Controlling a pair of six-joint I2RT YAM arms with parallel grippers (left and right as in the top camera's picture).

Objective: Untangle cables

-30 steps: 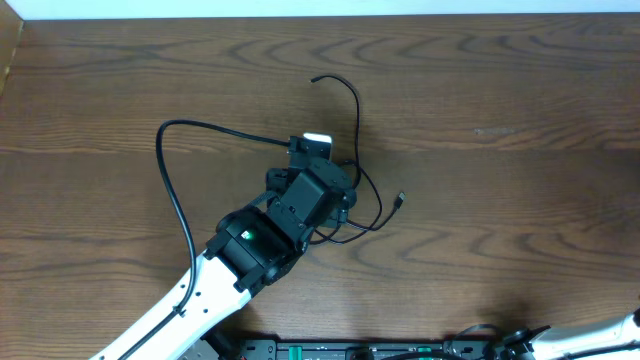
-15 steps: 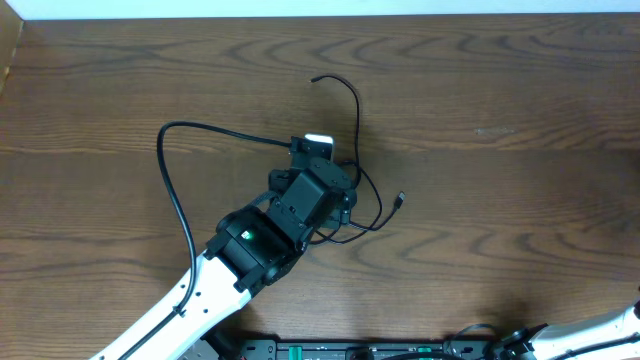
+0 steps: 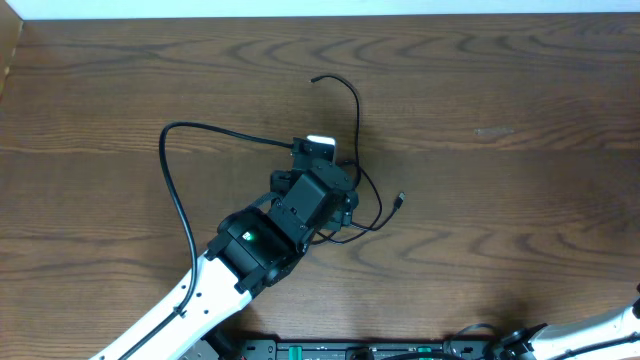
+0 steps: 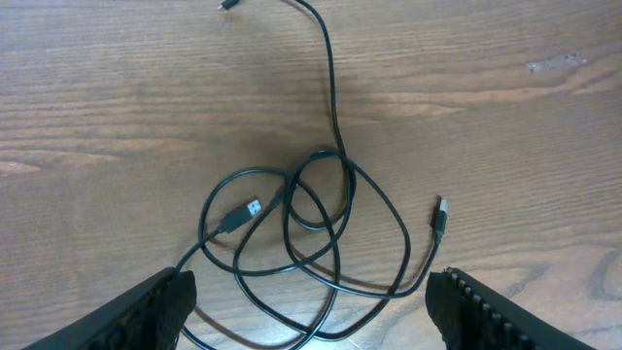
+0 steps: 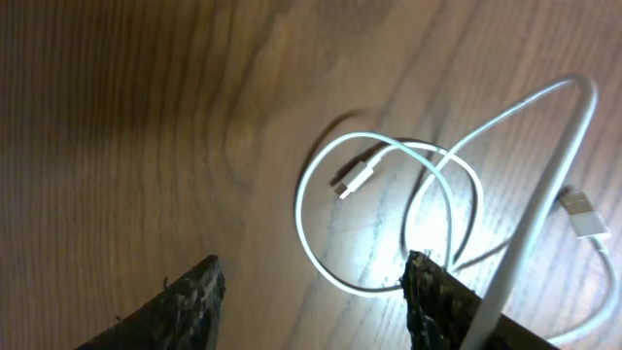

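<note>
The black cable (image 4: pixel 333 97) lies in overlapping loops on the wooden table, with a USB plug (image 4: pixel 238 214) inside the tangle and a small plug (image 4: pixel 440 216) at the right. My left gripper (image 4: pixel 311 306) hovers open high over the near side of these loops, and nothing sits between its fingers (image 4: pixel 160 301). From overhead, the left gripper (image 3: pixel 318 185) covers most of the black cable (image 3: pixel 358 120). The white cable (image 5: pixel 297 209) is coiled loosely below my right gripper (image 5: pixel 311 292), which is open. One white strand runs close along the outside of its right finger (image 5: pixel 437 297).
A thick black lead (image 3: pixel 170 190) fixed to the left arm arcs over the table at the left. The table's far edge (image 3: pixel 320 14) runs along the top. Only a white link of the right arm (image 3: pixel 605 330) shows at the bottom right.
The left arm has barely moved over the black tangle. The right arm's link at the bottom right has risen a little higher in the overhead view.
</note>
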